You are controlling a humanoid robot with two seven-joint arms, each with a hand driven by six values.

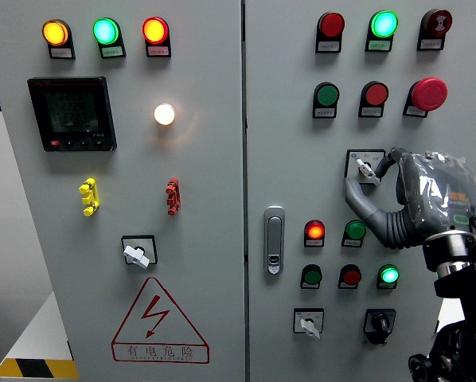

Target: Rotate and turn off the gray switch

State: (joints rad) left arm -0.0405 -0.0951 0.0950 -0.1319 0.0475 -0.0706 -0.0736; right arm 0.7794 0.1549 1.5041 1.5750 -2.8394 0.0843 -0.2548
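Gray cabinet panel [286, 119] fills my view, and my right hand [405, 203] has its fingertips [379, 171] apart around the gray switch [365, 167] at its ten o'clock (lever tilted toward ten too).

Right hand [409, 199] raised at 3 o'clock of frame, left arm out of view.
Right arm enters from 5 o'clock, dark forearm rising to a metal wrist ring, gray plastic-wrapped palm above it. Fingers [364, 205] curl toward 9 o'clock, the upper fingertip reaching toward 10 o'clock; cannot tell if they grip anything.
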